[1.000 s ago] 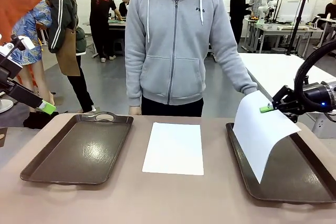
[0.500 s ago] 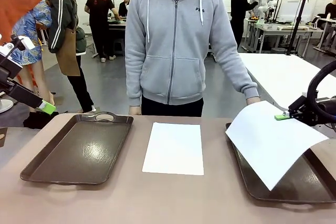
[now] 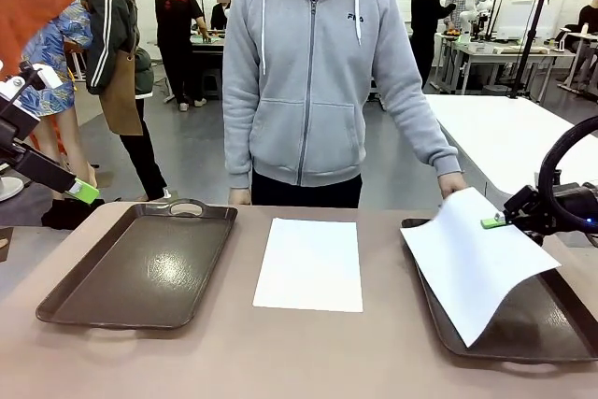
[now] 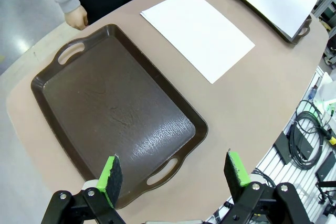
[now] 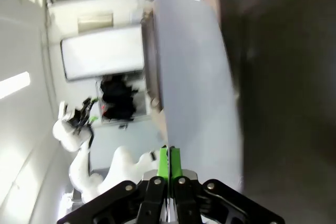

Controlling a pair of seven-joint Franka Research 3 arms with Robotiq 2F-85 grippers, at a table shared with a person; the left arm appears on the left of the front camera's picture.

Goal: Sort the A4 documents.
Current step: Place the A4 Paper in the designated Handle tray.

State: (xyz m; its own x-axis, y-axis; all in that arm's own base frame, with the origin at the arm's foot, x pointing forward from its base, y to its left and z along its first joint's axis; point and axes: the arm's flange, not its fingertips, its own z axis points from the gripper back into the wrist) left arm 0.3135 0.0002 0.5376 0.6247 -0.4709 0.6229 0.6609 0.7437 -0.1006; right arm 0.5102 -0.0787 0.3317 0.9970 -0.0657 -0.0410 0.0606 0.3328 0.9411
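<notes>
My right gripper (image 3: 492, 221) is clenched on the edge of one of the A4 documents, a held sheet (image 3: 472, 263) pinched flat between the green pads (image 5: 169, 163). My left gripper (image 4: 174, 170) hangs released, jaws wide with nothing between them. I take the flat sheet (image 3: 310, 263) lying on the table (image 3: 280, 352) as my mark. To its left is the left tray (image 3: 140, 268), with nothing in it. Its dark brown bottom is glossy and faintly pebbled, its corners are rounded, its rim is raised, and an oval handle hole is cut at each short end. My open left fingers hover over its near end. To the right of the flat sheet stands the right tray (image 3: 551, 315), same colour and make. Over it my held sheet bows in a soft curve, thin and limp, its lower corner drooping toward the near rim. I cannot tell whether it touches. The flat sheet itself is plain white, crisp-edged and rectangular, flush on the matte beige tabletop between the two trays, touching neither. Beyond it the person's hand (image 3: 452, 182) is just beside the far corner of my held sheet.
</notes>
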